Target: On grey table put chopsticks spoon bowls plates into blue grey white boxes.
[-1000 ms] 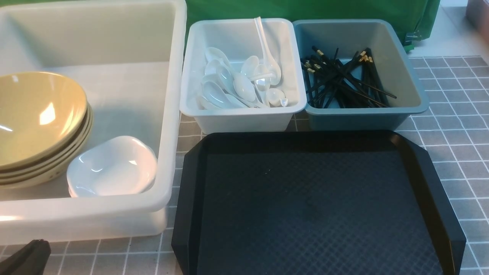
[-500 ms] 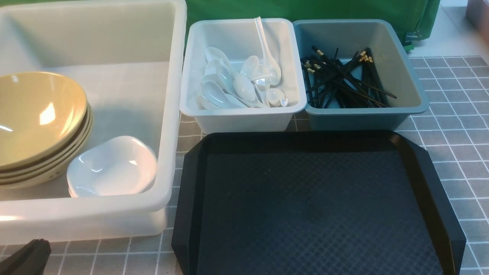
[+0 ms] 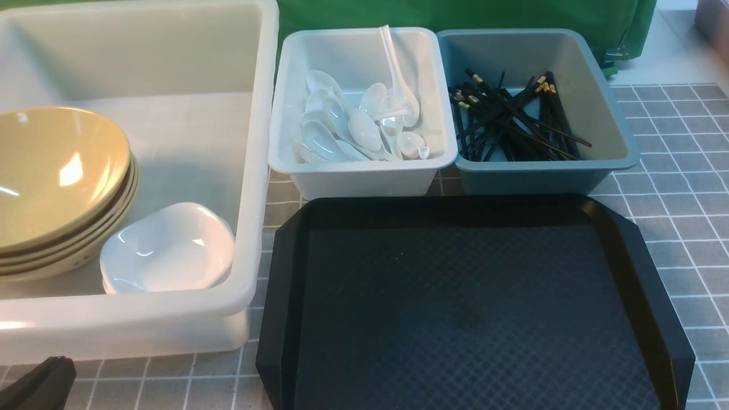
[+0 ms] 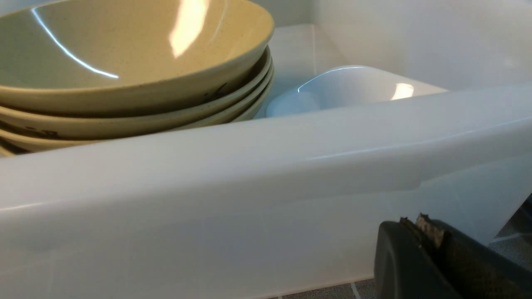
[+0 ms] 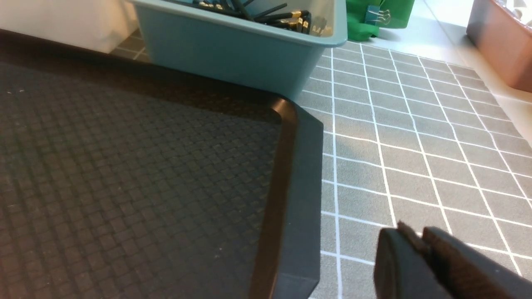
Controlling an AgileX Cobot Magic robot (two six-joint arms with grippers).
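Observation:
Tan bowls (image 3: 51, 176) are stacked in the large translucent white tub (image 3: 259, 142), with the white plates (image 3: 171, 247) beside them. Several white spoons (image 3: 353, 125) lie in the small white box (image 3: 364, 176). Black chopsticks (image 3: 512, 122) fill the blue-grey box (image 3: 535, 176). My left gripper (image 3: 57, 367) sits low at the tub's near wall, shut and empty; its wrist view shows the tips (image 4: 415, 220) against that wall (image 4: 249, 158), with bowls (image 4: 124, 54) and a plate (image 4: 353, 85) beyond. My right gripper (image 5: 411, 230) hangs shut and empty over the grey table (image 5: 415, 137), out of the front view.
A black diamond-textured tray (image 3: 467, 307) lies in front of the two small boxes, its corner (image 5: 295, 124) beside my right gripper. Green cloth (image 3: 455, 14) hangs behind the boxes. A brownish container (image 5: 503, 37) stands at the far right, off the grey cloth.

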